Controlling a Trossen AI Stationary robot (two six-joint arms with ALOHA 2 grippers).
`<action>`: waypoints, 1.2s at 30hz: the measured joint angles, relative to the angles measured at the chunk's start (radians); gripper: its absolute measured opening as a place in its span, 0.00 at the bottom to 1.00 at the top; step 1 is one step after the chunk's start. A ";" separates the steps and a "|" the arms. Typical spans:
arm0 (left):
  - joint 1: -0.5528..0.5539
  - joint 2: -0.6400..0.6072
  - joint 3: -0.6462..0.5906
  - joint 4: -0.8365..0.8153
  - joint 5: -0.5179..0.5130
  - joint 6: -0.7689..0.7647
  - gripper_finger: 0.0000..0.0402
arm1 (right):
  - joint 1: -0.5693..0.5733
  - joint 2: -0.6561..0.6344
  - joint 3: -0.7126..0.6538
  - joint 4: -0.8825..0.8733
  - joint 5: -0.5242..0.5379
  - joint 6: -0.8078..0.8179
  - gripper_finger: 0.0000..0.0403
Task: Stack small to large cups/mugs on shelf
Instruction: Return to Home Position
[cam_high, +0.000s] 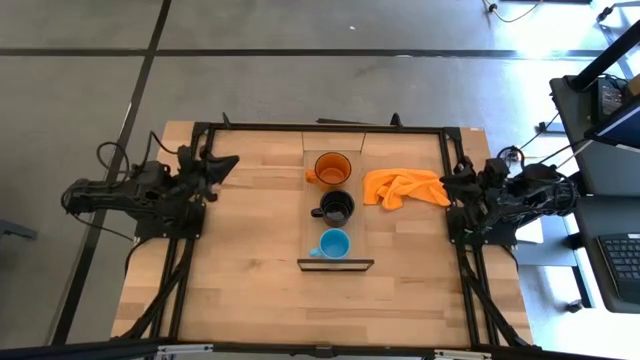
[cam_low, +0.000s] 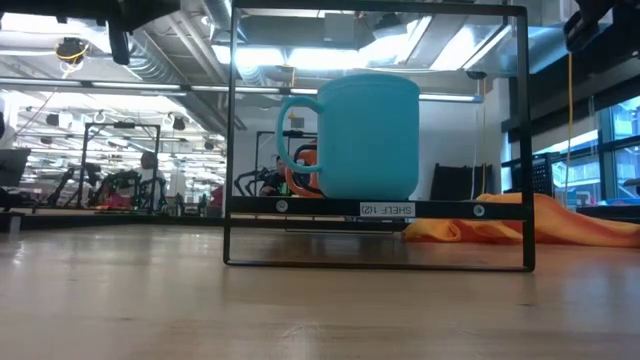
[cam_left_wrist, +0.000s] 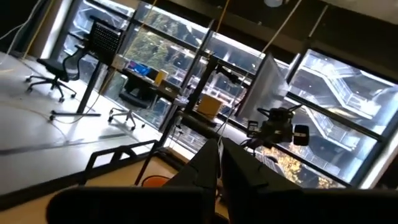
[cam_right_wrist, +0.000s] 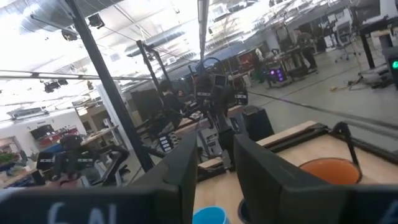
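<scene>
Neatly, round mugs (cam_high: 337, 208) along light-wood shelf (cam_high: 358, 236)

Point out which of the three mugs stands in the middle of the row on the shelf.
The black mug: the orange mug stands on one side of it, the blue mug on the other.

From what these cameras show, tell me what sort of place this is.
Probably a robotics lab or workshop in a large open industrial hall. What points to it: exposed ceiling ducts, a bare concrete floor, and office chairs near tall windows.
</scene>
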 joint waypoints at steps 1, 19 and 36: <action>-0.005 -0.008 0.000 -0.001 0.003 0.015 0.03 | 0.000 0.000 0.000 -0.004 0.000 0.011 0.27; -0.019 -0.198 -0.300 0.415 0.147 0.075 0.03 | 0.000 0.000 0.000 -0.042 0.051 0.065 0.27; -0.019 -0.199 -0.350 0.408 0.163 0.096 0.03 | 0.000 0.000 0.000 -0.066 0.067 0.073 0.27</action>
